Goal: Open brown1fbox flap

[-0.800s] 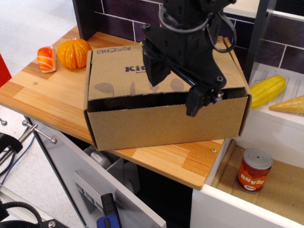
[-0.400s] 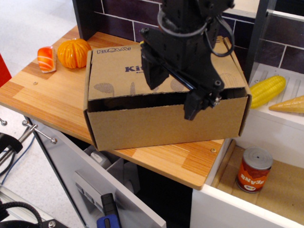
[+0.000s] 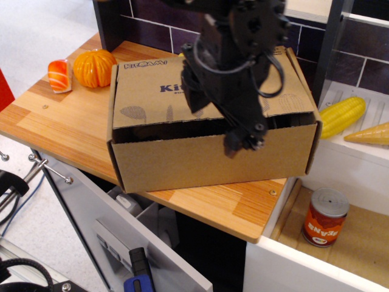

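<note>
The brown1fbox [image 3: 182, 159] stands on the wooden counter, its plain front wall facing me. Its flap [image 3: 146, 97], with blue "Kit" lettering and dark utensil shapes, lies nearly flat over the top. A dark gap shows under its jagged front edge. My black gripper [image 3: 217, 117] hangs over the middle of the flap's front edge with its fingers apart and nothing between them. One finger [image 3: 194, 91] is above the flap. The other [image 3: 242, 139] reaches down in front of the box's front rim. The arm hides the flap's middle.
An orange [image 3: 94, 67] and a sushi piece [image 3: 59, 75] sit at the counter's back left. A bean can [image 3: 324, 217] stands on a lower shelf at right. Corn [image 3: 341, 115] lies on the white unit at right. An open drawer [image 3: 121, 237] juts out below the counter.
The gripper has shifted left along the box's front edge and turned a little. The box and flap have not moved.
</note>
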Motion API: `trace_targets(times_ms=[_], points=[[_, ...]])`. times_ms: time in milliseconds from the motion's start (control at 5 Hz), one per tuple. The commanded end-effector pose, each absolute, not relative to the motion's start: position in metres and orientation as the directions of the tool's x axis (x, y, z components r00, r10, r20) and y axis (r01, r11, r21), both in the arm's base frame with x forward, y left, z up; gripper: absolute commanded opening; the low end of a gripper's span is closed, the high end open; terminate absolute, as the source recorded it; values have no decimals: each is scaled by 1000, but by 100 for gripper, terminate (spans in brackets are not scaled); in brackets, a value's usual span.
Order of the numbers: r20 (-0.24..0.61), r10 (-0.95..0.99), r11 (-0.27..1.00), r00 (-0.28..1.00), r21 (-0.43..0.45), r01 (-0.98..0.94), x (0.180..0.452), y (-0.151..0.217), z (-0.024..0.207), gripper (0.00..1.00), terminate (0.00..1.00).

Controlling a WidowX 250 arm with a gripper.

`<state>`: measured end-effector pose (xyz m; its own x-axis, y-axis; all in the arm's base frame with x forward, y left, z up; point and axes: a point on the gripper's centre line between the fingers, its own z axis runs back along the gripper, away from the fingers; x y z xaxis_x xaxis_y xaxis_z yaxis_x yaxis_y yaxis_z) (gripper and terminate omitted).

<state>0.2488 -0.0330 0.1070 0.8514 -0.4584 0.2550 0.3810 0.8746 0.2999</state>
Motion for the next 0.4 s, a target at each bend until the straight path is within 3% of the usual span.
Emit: trace_targets(times_ms=[0, 200], points=[[277, -539, 823, 795, 373, 428, 260, -21, 110, 100, 0], [276, -562, 806, 780, 397, 440, 264, -18, 108, 100, 0]])
